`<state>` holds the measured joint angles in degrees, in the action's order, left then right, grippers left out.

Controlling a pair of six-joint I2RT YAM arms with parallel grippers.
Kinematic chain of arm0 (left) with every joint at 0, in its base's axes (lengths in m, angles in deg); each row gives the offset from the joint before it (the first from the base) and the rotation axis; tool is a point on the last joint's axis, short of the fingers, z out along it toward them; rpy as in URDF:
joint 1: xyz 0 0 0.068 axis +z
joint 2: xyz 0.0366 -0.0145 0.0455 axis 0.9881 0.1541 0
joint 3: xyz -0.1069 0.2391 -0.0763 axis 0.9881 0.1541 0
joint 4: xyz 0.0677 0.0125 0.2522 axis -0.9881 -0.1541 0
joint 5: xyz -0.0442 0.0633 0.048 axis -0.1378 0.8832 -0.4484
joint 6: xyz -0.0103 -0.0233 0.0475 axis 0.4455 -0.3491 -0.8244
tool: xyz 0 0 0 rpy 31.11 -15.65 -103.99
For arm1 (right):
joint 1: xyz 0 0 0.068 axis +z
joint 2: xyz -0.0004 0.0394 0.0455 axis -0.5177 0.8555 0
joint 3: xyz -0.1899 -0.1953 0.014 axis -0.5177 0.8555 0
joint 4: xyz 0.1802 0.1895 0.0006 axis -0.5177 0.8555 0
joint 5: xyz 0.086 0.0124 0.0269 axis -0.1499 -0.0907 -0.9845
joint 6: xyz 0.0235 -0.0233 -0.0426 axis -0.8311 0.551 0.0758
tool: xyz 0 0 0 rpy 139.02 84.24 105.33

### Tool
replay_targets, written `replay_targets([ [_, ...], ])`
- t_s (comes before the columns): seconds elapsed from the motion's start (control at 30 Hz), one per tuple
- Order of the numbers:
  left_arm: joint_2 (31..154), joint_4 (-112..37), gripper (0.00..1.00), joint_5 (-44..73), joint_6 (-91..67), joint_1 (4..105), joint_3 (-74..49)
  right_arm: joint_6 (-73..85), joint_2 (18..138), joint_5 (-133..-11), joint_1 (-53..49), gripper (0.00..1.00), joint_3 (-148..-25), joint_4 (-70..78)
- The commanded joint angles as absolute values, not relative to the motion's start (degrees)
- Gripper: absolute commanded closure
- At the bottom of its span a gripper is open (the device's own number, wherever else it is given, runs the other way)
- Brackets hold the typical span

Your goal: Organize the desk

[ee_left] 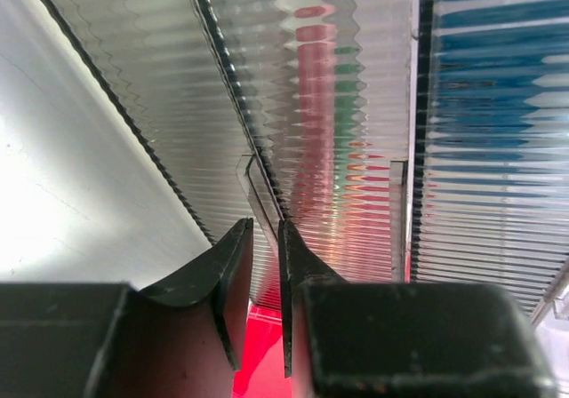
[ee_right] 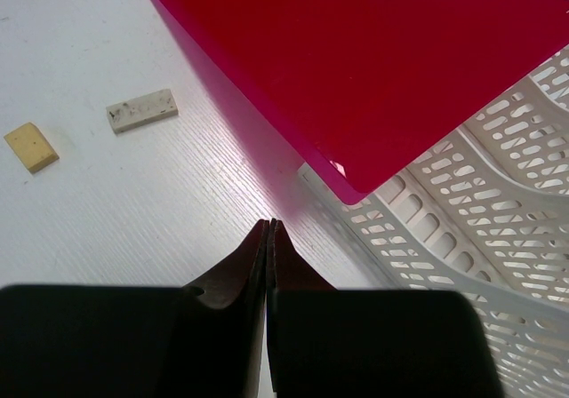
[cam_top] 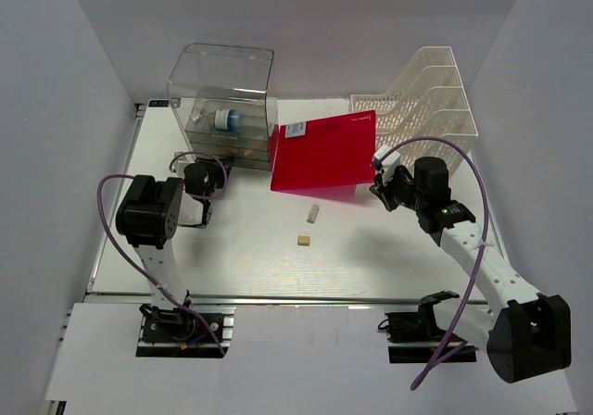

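The desk is a white tabletop with a silver rail along its near edge. A white eraser and a tan eraser lie mid-desk; both show in the right wrist view, white and tan. A red folder leans tilted at the back. My right gripper is shut and empty, well above the desk by the folder's corner. My left gripper is at the front of the clear drawer box, jaws a narrow gap apart on a thin clear handle tab.
The white mesh file rack stands at the back right, close to my right gripper. A blue and white item lies inside the drawer box. White walls enclose the desk on three sides.
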<state>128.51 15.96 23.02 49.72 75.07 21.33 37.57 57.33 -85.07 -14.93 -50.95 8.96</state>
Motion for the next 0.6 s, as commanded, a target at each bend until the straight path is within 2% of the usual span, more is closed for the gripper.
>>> replay_targets([
  [0.0,128.34,20.24,0.73,22.82,50.25,75.42,22.17,38.30,57.33,-84.68,-14.92,1.00,-51.08,7.48],
  [0.23,129.39,22.09,0.78,22.82,50.78,75.42,22.79,38.39,57.42,-84.59,-14.83,1.00,-51.08,7.48],
  [0.57,129.75,22.44,0.93,22.82,50.61,75.42,22.52,38.48,57.33,-84.59,-14.92,1.00,-51.08,7.57],
])
